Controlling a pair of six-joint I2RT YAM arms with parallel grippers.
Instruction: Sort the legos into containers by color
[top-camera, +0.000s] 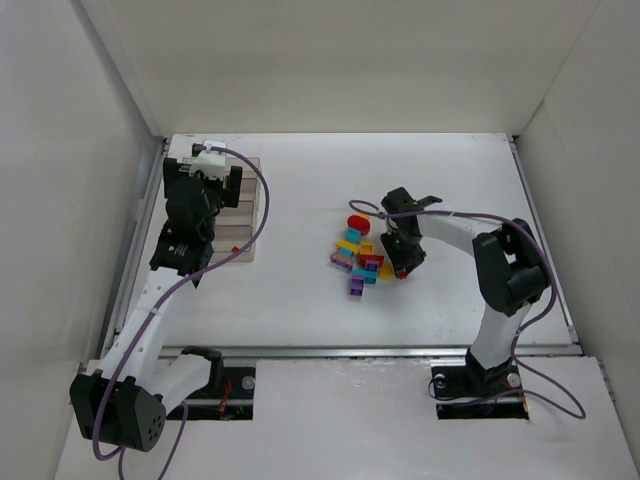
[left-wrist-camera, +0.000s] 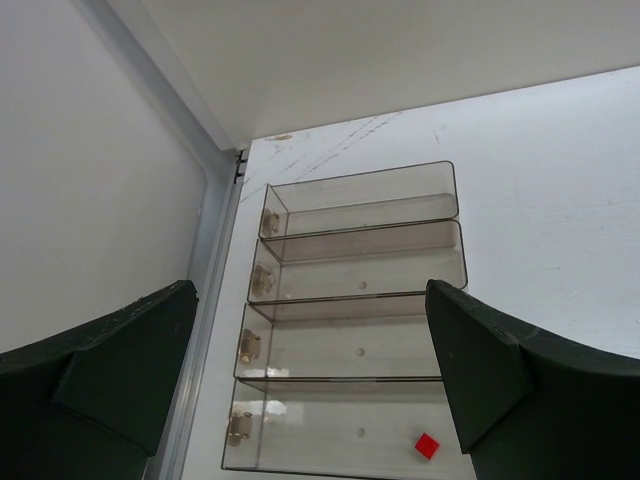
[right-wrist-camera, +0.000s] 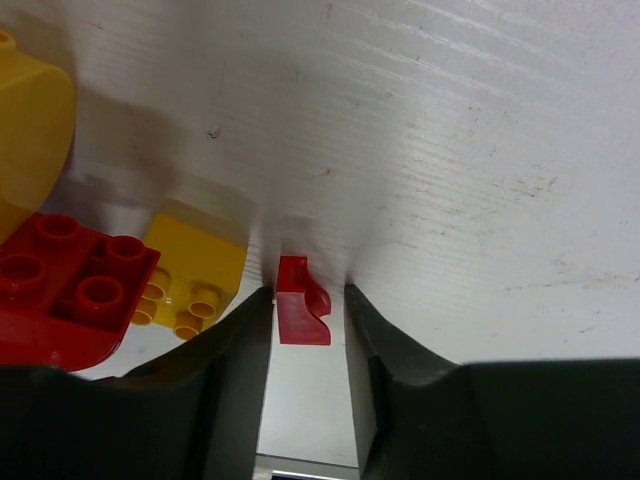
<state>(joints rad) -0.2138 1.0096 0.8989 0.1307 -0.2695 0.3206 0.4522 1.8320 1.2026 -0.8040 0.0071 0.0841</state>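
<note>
The legos (top-camera: 358, 262) lie in a loose pile of red, yellow, teal and purple bricks at mid-table. My right gripper (top-camera: 403, 268) is down at the pile's right edge. Its fingers stand narrowly apart, open, around a small red lego (right-wrist-camera: 300, 310) on the table. That lego touches the left finger (right-wrist-camera: 240, 340), and a thin gap shows on the other side. The container (left-wrist-camera: 355, 297), a smoke-tinted box with four long compartments, sits at far left. My left gripper (left-wrist-camera: 310, 290) hovers wide open above it, holding nothing. One red lego (left-wrist-camera: 427, 446) lies in the nearest compartment.
In the right wrist view, a yellow brick (right-wrist-camera: 195, 270) and a larger red brick (right-wrist-camera: 70, 290) lie just left of the fingers, with a rounded yellow piece (right-wrist-camera: 30, 130) beyond. White walls enclose the table. The left wall runs close beside the container (top-camera: 250, 200).
</note>
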